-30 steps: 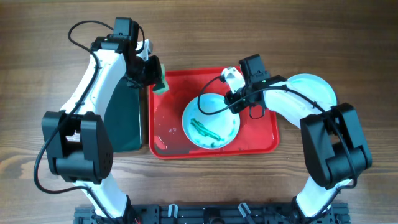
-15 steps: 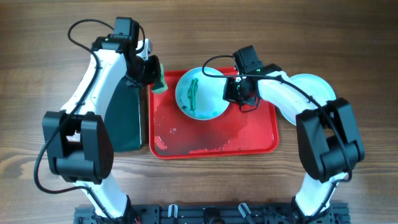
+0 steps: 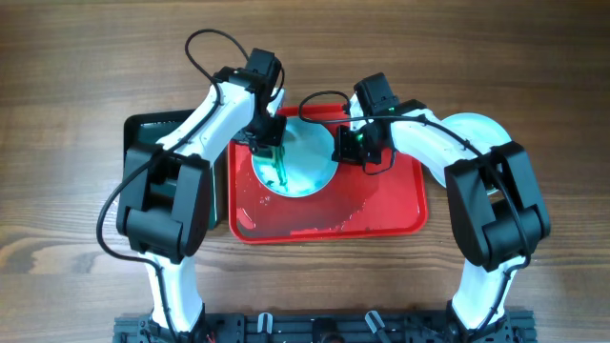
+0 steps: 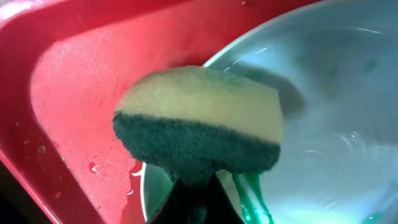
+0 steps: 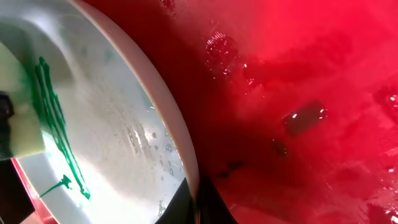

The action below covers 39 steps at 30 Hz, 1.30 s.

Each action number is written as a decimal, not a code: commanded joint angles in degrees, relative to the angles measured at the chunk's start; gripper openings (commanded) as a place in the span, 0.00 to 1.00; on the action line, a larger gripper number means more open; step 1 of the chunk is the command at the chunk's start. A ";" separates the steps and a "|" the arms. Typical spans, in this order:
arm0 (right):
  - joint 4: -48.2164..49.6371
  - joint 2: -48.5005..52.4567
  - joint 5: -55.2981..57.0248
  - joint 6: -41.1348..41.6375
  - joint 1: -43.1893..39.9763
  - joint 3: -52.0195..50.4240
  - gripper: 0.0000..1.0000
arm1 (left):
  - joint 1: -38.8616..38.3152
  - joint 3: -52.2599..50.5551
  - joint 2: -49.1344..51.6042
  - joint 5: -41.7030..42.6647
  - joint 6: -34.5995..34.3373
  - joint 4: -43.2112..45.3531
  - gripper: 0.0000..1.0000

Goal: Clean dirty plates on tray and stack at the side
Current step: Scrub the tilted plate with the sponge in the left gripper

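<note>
About to scrub: sponge [image 4: 199, 134] clamped in left gripper [image 3: 270, 145], smeared plate [image 3: 307, 170] clamped at rim in right gripper [image 3: 351, 145], over tray [image 3: 381, 217]. Stack [image 3: 479, 129] near table [image 3: 76, 238] right edge; count unclear.

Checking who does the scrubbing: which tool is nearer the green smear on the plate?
Left. The left tool, holding the sponge, is right at the green smear; the right tool clamps the far rim of the plate.
</note>
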 commanded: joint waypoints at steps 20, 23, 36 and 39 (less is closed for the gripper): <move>0.35 1.49 -1.27 -1.01 0.13 -0.02 0.04 | -2.67 0.42 4.57 -26.95 -15.17 1.73 0.04; 0.33 1.49 -1.27 -1.05 0.13 -0.02 0.04 | -4.94 0.42 4.57 -8.02 -4.09 8.24 0.04; 0.31 1.49 -1.68 -1.22 0.13 -0.02 0.04 | -5.07 0.46 4.57 -0.52 -6.49 10.14 0.04; 0.28 1.49 -1.68 -1.22 0.13 -0.02 0.04 | -4.46 0.46 4.57 -7.78 -23.47 13.22 0.04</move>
